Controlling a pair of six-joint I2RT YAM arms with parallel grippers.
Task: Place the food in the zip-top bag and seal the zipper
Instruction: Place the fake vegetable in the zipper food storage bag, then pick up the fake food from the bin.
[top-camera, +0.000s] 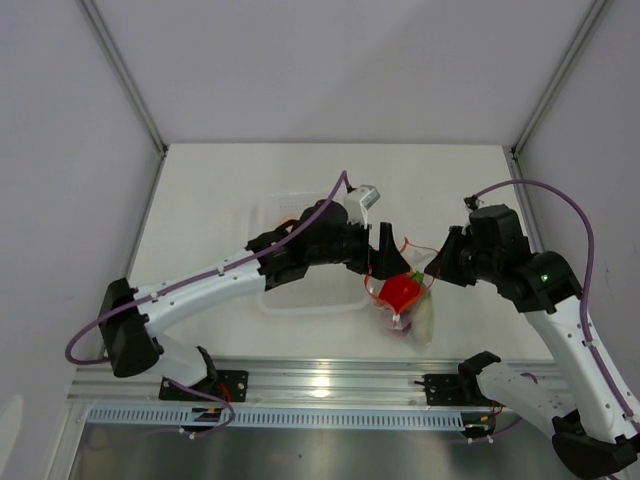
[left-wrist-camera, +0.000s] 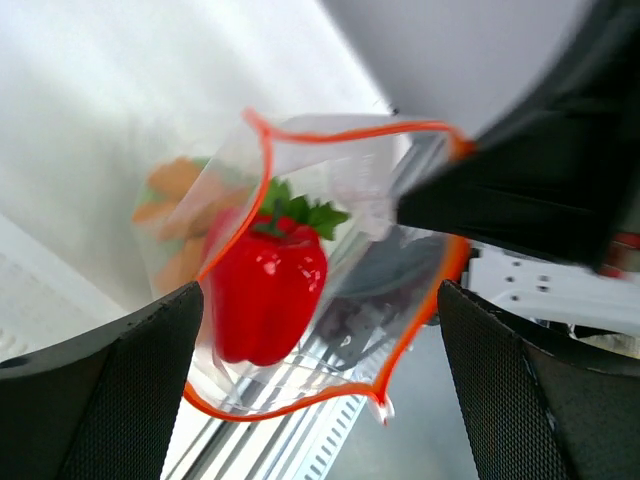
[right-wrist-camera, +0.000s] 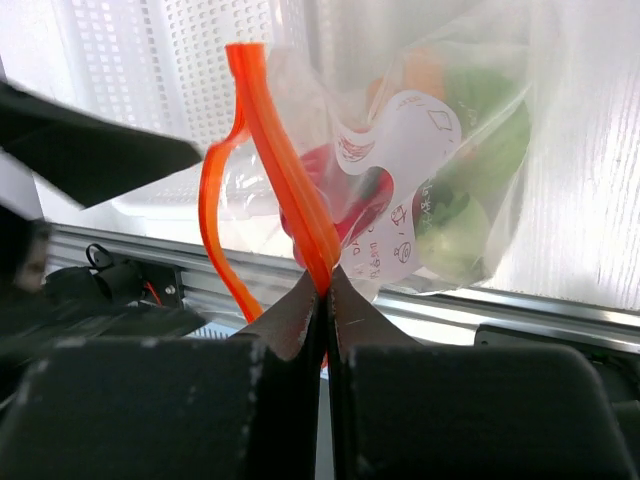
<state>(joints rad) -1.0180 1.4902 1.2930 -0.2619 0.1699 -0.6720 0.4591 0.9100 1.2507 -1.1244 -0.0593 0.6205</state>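
The zip-top bag (top-camera: 415, 312) hangs above the table's near middle, its mouth gaping. My right gripper (right-wrist-camera: 324, 288) is shut on the orange zipper (right-wrist-camera: 285, 160) at one end of the mouth. A red bell pepper (left-wrist-camera: 265, 295) lies inside the bag, just below the rim. Orange-yellow pieces (left-wrist-camera: 172, 215) and green cabbage (right-wrist-camera: 475, 170) sit deeper in the pouch. My left gripper (left-wrist-camera: 320, 400) is open right over the mouth, with a finger on each side and nothing between them. From above, the left gripper (top-camera: 388, 262) and the right gripper (top-camera: 437, 265) flank the pepper (top-camera: 400, 292).
A rigid clear tray (top-camera: 300, 308) lies on the table under the left forearm. An aluminium rail (top-camera: 330, 380) runs along the near edge, below the bag. White walls close in the table at the back and on both sides.
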